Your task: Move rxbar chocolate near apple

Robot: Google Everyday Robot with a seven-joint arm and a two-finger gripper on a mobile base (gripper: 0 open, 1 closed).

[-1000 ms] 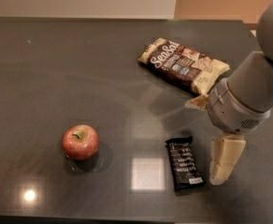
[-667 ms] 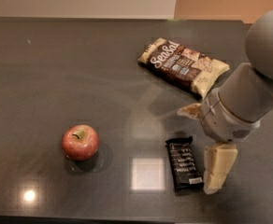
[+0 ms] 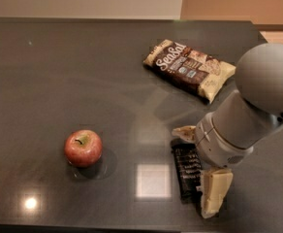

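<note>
The rxbar chocolate [image 3: 186, 170], a small black bar with white text, lies flat on the dark table at the front right. The red apple [image 3: 83, 148] stands at the front left, well apart from the bar. My gripper [image 3: 195, 171] is low over the bar, open. One cream finger [image 3: 185, 132] is at the bar's far end and the other [image 3: 213, 192] is by its near right corner. The grey arm hides the bar's right edge.
A brown-and-cream "Sea Salt" snack bag [image 3: 188, 67] lies behind the arm at the back right. The table [image 3: 59, 72] has its front edge just below the apple and the gripper. A bright light reflection [image 3: 152, 180] lies left of the bar.
The gripper has moved left and down from beside the bar to straddle it. The bar, apple and bag have not moved.
</note>
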